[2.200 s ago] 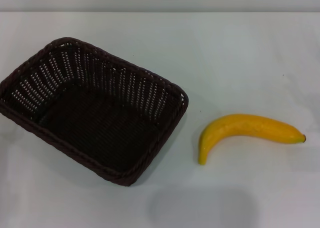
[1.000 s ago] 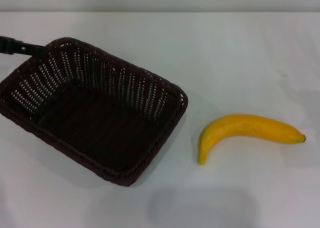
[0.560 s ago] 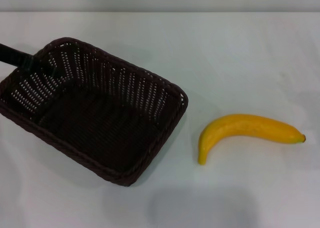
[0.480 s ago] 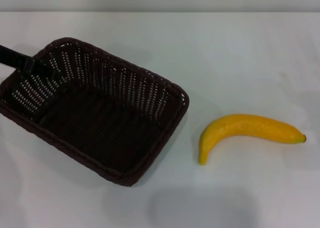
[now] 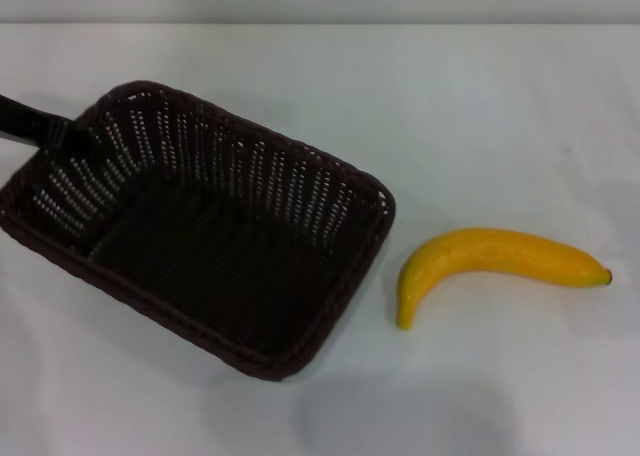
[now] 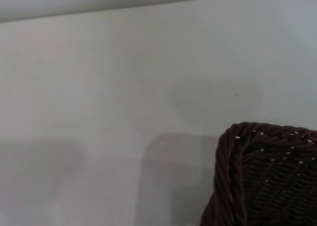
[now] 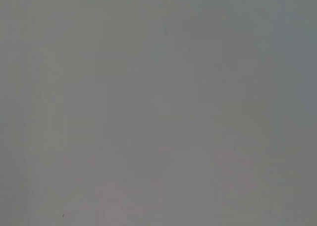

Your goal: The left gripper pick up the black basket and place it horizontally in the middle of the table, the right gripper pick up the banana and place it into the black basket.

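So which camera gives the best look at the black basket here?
The head view: the whole black basket shows on the table, with the left gripper at its far left corner and the banana beside it. The left wrist view catches only one braided corner; the right wrist view shows none.

The white surface (image 5: pixel 480 106) carries two things. The black basket (image 5: pixel 200 231) sits on its left half, turned at an angle with its open side up. The banana (image 5: pixel 490 261) lies flat just to the right of it, apart from the basket, its dark tip pointing right.
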You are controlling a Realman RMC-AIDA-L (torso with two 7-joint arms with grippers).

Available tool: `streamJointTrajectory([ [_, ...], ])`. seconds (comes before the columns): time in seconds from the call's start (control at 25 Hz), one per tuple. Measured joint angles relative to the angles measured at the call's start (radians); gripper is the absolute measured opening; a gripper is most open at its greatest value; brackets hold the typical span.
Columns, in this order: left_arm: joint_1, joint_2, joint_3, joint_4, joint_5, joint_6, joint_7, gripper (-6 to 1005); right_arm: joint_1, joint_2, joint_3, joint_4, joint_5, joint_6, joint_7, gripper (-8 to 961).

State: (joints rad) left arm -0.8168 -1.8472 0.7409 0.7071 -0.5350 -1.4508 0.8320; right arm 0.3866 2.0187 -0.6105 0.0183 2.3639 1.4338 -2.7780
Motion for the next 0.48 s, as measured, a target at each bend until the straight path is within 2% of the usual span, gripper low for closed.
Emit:
streamJointTrajectory([
  [0.24,0.001,0.008,-0.002,0.0,-0.002,-0.026,-0.027,298,-0.001,0.0,0.0,-0.002,0.0,-0.001,0.0,858],
  [0.4,0.002,0.023,-0.022,-0.009,-0.006,-0.099,-0.036,179,0.0,0.0,0.0,-0.003,0.0,-0.001,0.0,858],
  [0.48,0.002,0.032,-0.065,-0.018,-0.008,-0.147,-0.02,181,-0.001,0.0,0.0,-0.002,0.0,-0.001,0.0,858],
])
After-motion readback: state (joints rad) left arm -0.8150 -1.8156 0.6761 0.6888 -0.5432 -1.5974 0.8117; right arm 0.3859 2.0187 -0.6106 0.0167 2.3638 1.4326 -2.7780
